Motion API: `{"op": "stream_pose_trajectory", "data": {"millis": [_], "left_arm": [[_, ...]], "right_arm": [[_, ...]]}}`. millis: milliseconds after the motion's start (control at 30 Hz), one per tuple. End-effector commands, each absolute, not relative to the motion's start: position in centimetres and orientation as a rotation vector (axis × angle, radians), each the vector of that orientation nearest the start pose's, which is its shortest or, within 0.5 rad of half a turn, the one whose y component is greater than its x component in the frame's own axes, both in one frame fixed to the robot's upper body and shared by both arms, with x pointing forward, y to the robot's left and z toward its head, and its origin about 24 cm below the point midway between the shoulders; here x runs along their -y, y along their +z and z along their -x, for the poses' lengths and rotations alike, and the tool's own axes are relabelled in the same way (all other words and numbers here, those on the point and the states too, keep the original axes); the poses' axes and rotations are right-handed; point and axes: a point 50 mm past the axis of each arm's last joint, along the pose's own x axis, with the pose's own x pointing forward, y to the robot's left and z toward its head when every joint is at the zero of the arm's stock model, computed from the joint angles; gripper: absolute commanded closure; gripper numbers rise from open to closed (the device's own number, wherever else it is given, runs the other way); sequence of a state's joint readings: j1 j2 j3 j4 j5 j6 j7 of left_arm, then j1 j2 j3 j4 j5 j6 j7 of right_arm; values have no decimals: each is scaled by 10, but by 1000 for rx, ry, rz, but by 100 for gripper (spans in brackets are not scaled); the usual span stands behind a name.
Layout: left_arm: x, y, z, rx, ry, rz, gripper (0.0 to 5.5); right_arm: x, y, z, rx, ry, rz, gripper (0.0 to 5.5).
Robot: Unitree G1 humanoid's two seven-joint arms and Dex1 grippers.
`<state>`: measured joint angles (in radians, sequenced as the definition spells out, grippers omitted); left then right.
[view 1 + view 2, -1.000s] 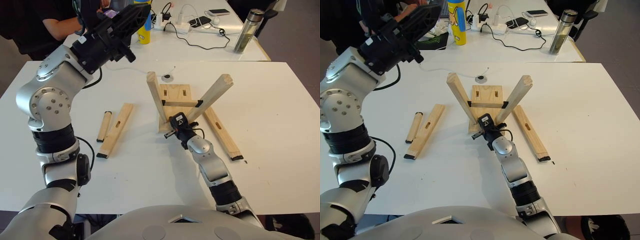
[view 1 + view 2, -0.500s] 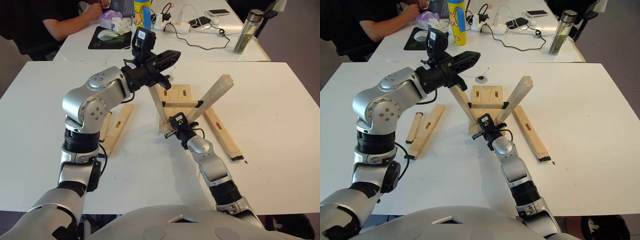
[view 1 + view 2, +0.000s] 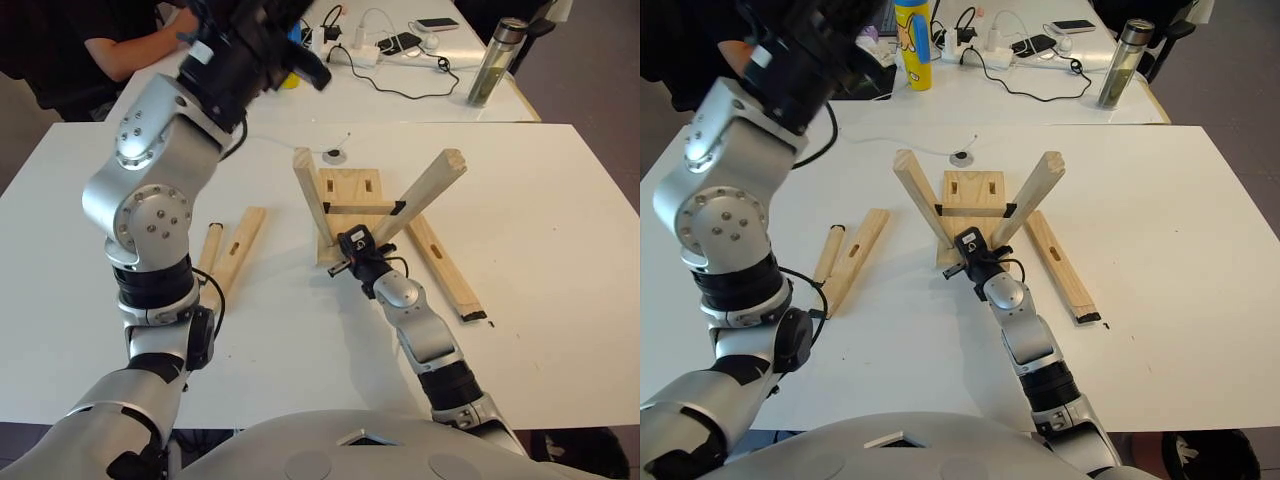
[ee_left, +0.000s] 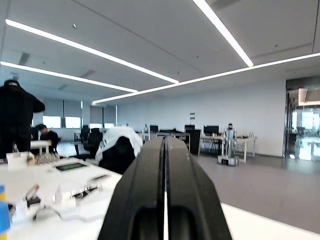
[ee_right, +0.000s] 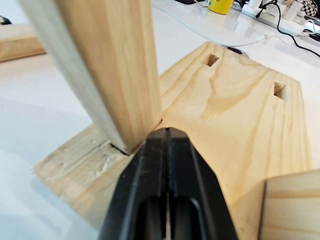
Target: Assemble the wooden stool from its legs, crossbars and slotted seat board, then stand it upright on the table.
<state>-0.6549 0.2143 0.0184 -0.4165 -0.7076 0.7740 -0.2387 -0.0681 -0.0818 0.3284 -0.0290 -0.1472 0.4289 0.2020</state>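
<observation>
At centre frame the seat [image 3: 350,186] lies flat with two splayed legs [image 3: 311,205] slotted in. The right gripper [image 5: 167,134], clenched empty, rests on its near edge. The left gripper [image 4: 165,145], clenched empty, hangs at upper left. A nudge from the right gripper could topple the legs.

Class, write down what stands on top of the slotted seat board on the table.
The left leg and right leg stand on the seat board, splayed apart, joined by a crossbar. Two far slots are open. How deep the leg ends sit is hidden.
</observation>
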Motion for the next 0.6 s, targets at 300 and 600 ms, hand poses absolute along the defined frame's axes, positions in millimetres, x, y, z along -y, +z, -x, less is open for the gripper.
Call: {"op": "stream_pose_trajectory", "data": {"millis": [300,600], "left_arm": [[-107,223,-286,396,-458,89,546],[-149,195,-235,398,-257,25,546]], "right_arm": [[88,-22,-220,-507,526,242,550],[116,58,-187,-122,670,128,550]]}}
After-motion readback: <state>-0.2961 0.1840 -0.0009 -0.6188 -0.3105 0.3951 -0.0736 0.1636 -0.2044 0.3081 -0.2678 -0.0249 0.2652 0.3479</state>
